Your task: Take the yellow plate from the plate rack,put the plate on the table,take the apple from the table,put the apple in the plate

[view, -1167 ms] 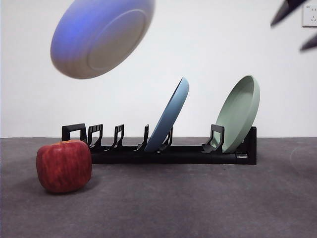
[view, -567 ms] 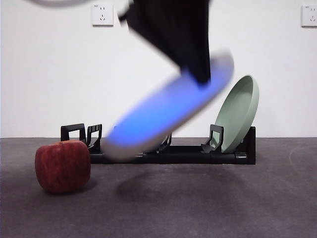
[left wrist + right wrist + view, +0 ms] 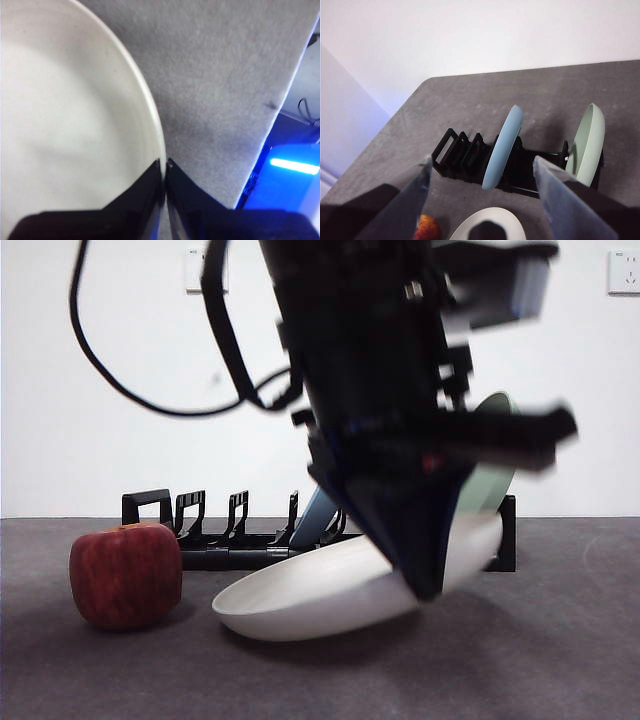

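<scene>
The left tool (image 3: pixel 164 172) has its 2 black jaws pinched nearly together on the raised rim of the large round matte cream plate (image 3: pixel 65 115), 1 jaw inside the rim and 1 outside. In the front view this tool (image 3: pixel 425 585) comes down from above on a big dark arm and grips the plate (image 3: pixel 330 595) at its right-hand edge. The plate sits concave side up and tilted: its left edge rests low on the flat dark grey mottled table (image 3: pixel 320 680) while the held right edge is raised, so its long axis runs left to right, climbing toward the tool.

Just beside the plate's low edge, apart from it, the blocky red apple (image 3: pixel 126 574) stands on the table. Behind both lies the long low black plastic plate rack (image 3: pixel 240 545) with its row of upright slotted holders. A blue plate (image 3: pixel 318 518) leans in a middle slot and a pale green plate (image 3: pixel 490 480) stands at the right end, both partly hidden by the arm.

The right tool (image 3: pixel 480 185) hangs high with its 2 jaws spread wide and nothing between them, looking down on the rack (image 3: pixel 470 160), the blue plate (image 3: pixel 502 145), the green plate (image 3: pixel 587 142), a sliver of the cream plate (image 3: pixel 487 225) and of the apple (image 3: pixel 426 228).
</scene>
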`<action>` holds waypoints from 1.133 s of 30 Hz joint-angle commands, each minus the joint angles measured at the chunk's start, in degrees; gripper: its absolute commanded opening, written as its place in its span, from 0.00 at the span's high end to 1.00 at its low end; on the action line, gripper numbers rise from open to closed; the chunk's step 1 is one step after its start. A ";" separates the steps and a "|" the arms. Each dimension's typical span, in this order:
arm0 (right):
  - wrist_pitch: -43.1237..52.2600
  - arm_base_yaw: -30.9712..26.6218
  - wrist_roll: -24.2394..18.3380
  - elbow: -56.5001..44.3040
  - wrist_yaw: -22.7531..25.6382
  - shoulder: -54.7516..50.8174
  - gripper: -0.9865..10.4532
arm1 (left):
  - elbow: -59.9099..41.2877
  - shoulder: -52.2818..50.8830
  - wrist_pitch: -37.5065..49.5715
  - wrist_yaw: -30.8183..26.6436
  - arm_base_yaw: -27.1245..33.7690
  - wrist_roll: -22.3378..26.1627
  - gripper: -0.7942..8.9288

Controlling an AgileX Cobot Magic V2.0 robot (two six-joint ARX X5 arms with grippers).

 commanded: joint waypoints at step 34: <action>11.76 27.91 -6.69 0.26 8.26 11.32 0.61 | -0.11 -39.04 1.29 -11.67 33.20 -3.37 0.63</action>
